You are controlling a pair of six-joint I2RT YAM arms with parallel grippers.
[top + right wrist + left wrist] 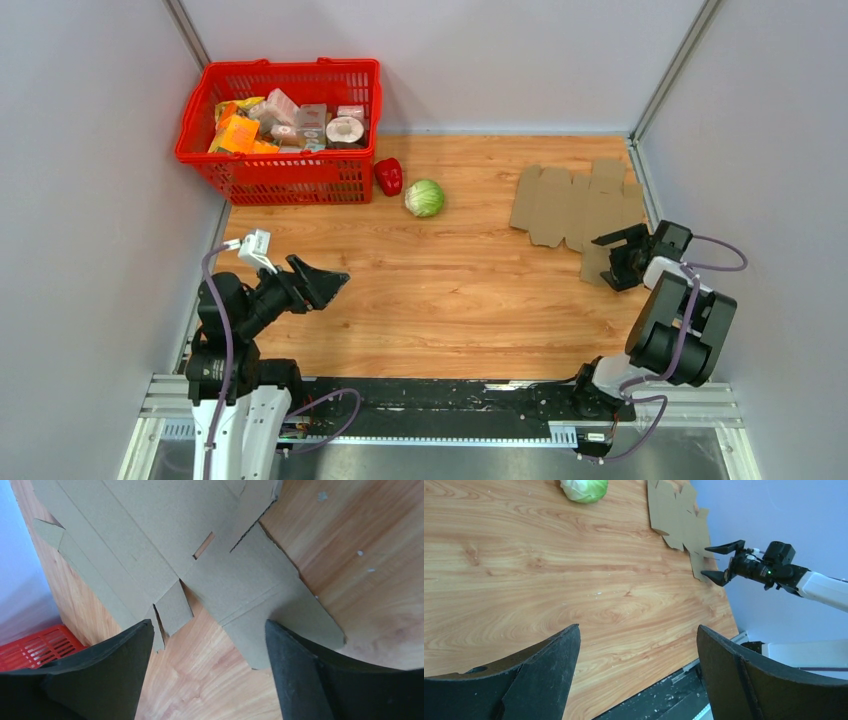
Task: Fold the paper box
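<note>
By right hand, one flat paper box

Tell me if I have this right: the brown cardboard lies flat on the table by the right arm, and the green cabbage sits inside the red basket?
Not quite. The green cabbage sits on the table outside the red basket, beside a red pepper, as the top external view shows. The brown cardboard does lie flat by the right arm.
</note>
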